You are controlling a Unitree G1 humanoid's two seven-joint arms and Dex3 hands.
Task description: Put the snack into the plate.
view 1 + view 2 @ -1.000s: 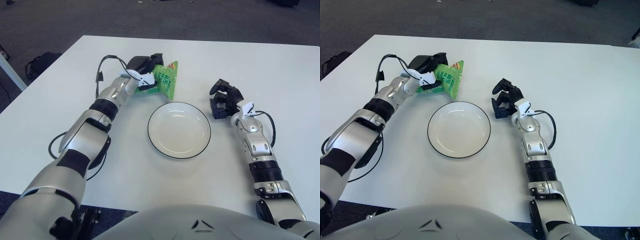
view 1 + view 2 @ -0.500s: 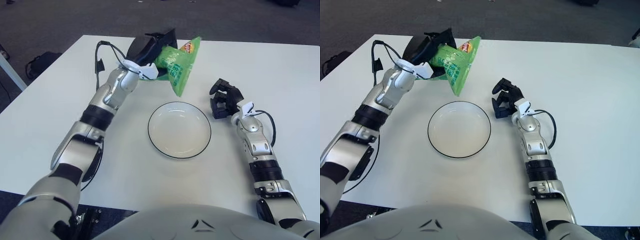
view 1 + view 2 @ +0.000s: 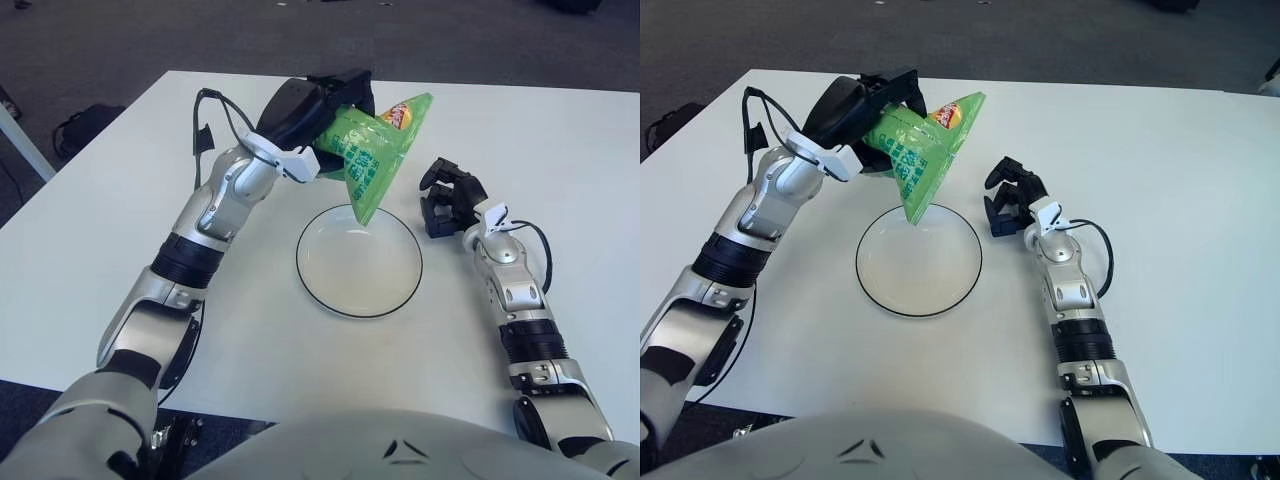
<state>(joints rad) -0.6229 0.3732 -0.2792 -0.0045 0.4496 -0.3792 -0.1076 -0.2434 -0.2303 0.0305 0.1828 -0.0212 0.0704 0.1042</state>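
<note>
A green snack bag (image 3: 375, 155) hangs in the air, gripped at its upper left end by my left hand (image 3: 312, 112). The bag tilts down to the right and its lower corner points at the far rim of the white plate (image 3: 358, 285), which has a dark edge and lies on the white table. The plate holds nothing. My right hand (image 3: 447, 197) shows just right of the plate, fingers curled, holding nothing.
The white table (image 3: 560, 150) stretches wide on all sides of the plate. A black cable (image 3: 210, 130) loops off my left forearm. Dark carpet lies beyond the table's far edge, and a dark bag (image 3: 80, 125) sits on the floor to the left.
My left hand has lifted the snack bag off the table and carried it up and to the right, over the plate's far rim. The right hand has stayed put.
</note>
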